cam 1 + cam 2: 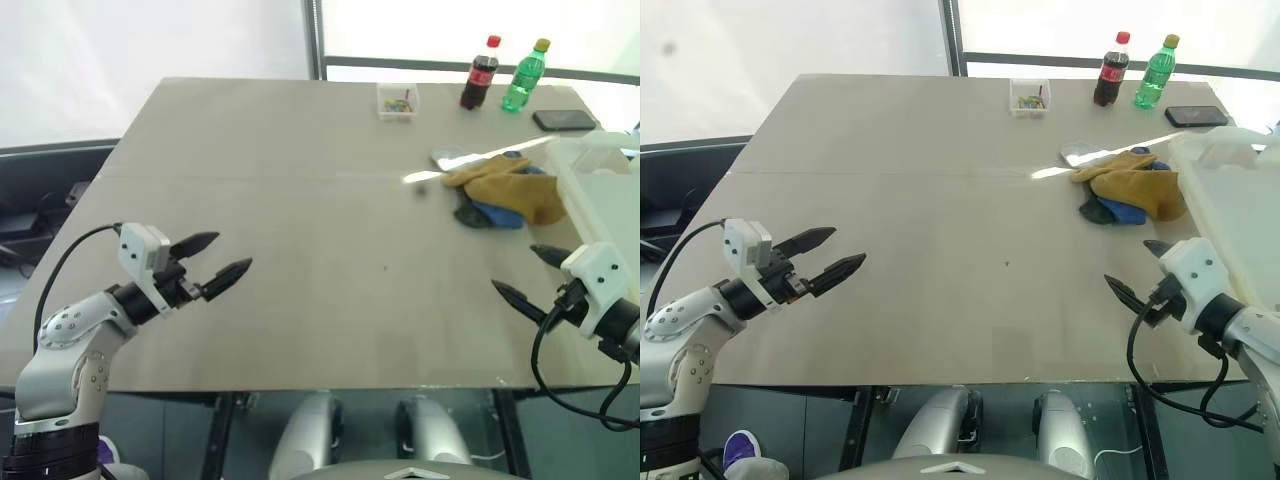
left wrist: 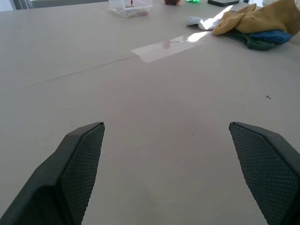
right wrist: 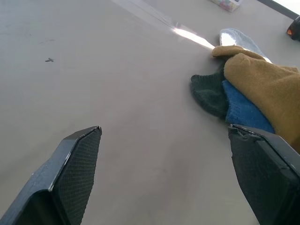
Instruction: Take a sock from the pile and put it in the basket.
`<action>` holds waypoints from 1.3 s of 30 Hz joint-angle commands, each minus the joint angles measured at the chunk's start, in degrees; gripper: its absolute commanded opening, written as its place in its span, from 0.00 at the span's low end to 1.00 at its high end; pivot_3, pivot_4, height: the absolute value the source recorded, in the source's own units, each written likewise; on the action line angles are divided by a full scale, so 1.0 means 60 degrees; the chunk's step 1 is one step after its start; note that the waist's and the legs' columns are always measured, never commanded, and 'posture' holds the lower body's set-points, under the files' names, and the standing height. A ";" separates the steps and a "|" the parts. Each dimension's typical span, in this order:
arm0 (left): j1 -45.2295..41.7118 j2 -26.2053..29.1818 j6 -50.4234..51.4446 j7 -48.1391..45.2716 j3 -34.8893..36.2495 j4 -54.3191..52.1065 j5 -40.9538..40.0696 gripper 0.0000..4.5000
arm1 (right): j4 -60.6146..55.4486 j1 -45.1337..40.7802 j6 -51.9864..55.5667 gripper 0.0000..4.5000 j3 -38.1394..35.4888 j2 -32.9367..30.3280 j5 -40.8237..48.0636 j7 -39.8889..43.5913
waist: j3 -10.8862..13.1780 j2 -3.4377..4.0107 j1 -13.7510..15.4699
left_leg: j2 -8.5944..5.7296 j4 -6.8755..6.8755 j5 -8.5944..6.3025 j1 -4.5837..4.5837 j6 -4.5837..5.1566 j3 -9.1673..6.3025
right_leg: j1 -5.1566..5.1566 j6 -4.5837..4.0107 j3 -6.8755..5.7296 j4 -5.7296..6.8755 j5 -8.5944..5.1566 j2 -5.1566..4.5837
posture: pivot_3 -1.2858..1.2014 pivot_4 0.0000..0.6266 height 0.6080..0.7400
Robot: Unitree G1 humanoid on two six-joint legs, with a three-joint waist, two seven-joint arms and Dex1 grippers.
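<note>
Both our pincers gape empty; the pile (image 1: pixel 503 190) lies just ahead of the right pincer (image 1: pixel 532 277), well apart from the left pincer (image 1: pixel 222 258).

The basket (image 1: pixel 600 185) runs off the right edge of both eye views, so its right part stays unseen. In the pile (image 1: pixel 505 190), the mustard sock covers most of the blue and dark ones; only their ends show. The contents of the small clear box (image 1: pixel 398 102) are too small to make out. The right hand (image 1: pixel 535 272) is partly cut by the edge
</note>
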 commanded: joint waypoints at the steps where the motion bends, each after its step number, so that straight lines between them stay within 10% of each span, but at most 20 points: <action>1: 0.0043 0.0074 -0.0076 0.0018 0.0165 -0.0363 -0.0108 1.00 | -0.0024 -0.0244 -0.0171 0.98 0.0088 -0.0025 -0.0028 -0.0027 | 0.0000 0.0000 -0.0001 | 0.0000 0.0000 0.0000 0.0000 0.0000 0.0000 | 0.0000 0.0000 0.0000 0.0000 0.0000 0.0000 | 0.52 0.24 0.91; 14: -0.0092 -0.0058 -0.0102 0.0069 0.0051 -0.0578 -0.0227 1.00 | 0.0377 -0.1215 -0.0140 0.98 0.1000 0.0219 -0.1059 -0.0991 | 0.0001 0.0000 -0.0001 | -0.0001 0.0000 0.0002 0.0001 0.0001 0.0002 | 0.0000 0.0000 -0.0006 0.0000 0.0000 0.0003 | 0.52 0.24 0.91; 26: -0.0549 -0.0368 -0.0311 0.0017 -0.0653 -0.0981 -0.0182 1.00 | 0.3746 -0.4949 -0.0426 0.98 0.2960 0.1433 -0.3096 -0.2913 | 0.0004 -0.0003 -0.0022 | -0.0003 0.0000 0.0020 0.0005 -0.0002 0.0016 | -0.0003 -0.0001 -0.0021 0.0004 0.0002 0.0030 | 0.52 0.24 0.91; 32: -0.0581 -0.0525 -0.0413 0.0107 -0.0923 -0.1069 -0.0031 1.00 | 0.6147 -0.6524 -0.1283 0.35 0.3547 0.2118 -0.3902 -0.3576 | 0.0005 -0.0002 -0.0025 | -0.0009 0.0000 0.0036 -0.0002 -0.0027 0.0019 | -0.0002 0.0003 -0.0015 0.0010 0.0004 0.0076 | 0.52 0.24 0.91; 39: -0.0261 -0.0708 -0.0466 0.0363 -0.0960 -0.1474 -0.0039 1.00 | 0.8270 -0.7758 -0.2503 0.35 0.4018 0.2455 -0.4897 -0.4312 | 0.0007 0.0001 -0.0101 | -0.0007 -0.0003 0.0037 0.0000 -0.0029 0.0020 | -0.0005 0.0031 -0.0007 0.0017 0.0020 0.0092 | 0.52 0.24 0.91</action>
